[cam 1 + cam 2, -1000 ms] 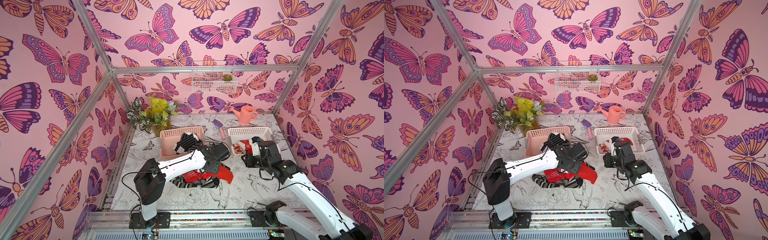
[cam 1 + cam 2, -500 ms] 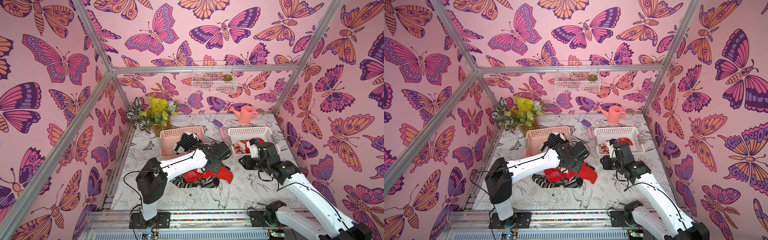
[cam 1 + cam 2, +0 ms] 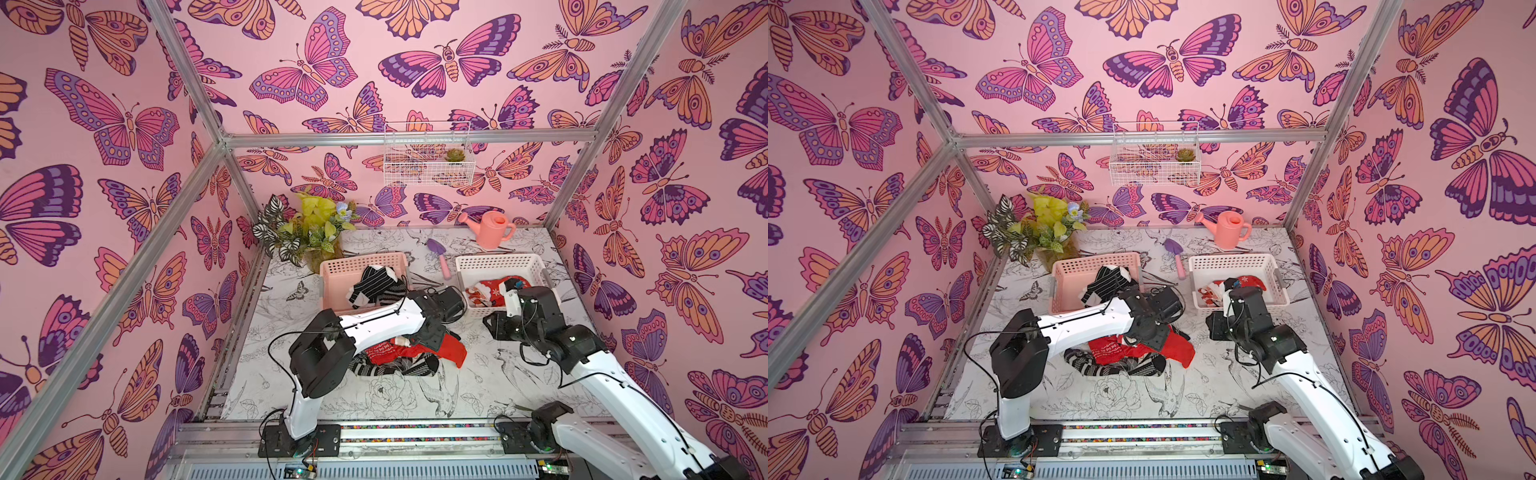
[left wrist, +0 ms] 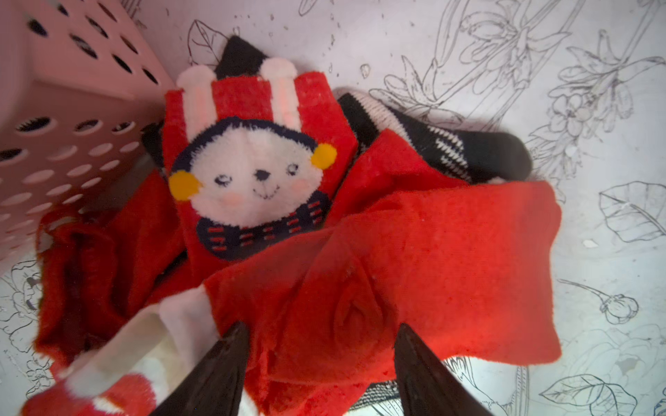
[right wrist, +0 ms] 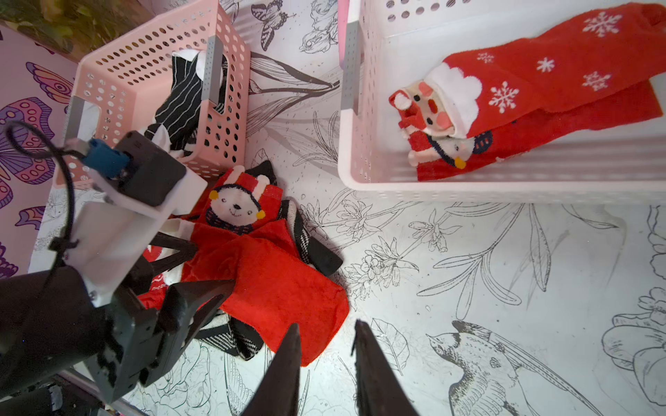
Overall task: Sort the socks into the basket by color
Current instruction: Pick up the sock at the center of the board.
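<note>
Sorting's partway there: on the worktop (image 3: 478, 399), the white basket (image 3: 498, 262) holds red socks (image 5: 522, 90) and the pink basket (image 3: 361, 259) holds striped socks (image 5: 183, 93). The leftover pile (image 3: 399, 361) sits just in front of the pink one. The right tool (image 5: 327, 324) is still beside the white basket, slightly open and empty. The left tool (image 4: 320, 326) has narrowed a touch, jaws apart around a ruck of the top red sock (image 4: 450, 270), so I reckon that one's next.
</note>
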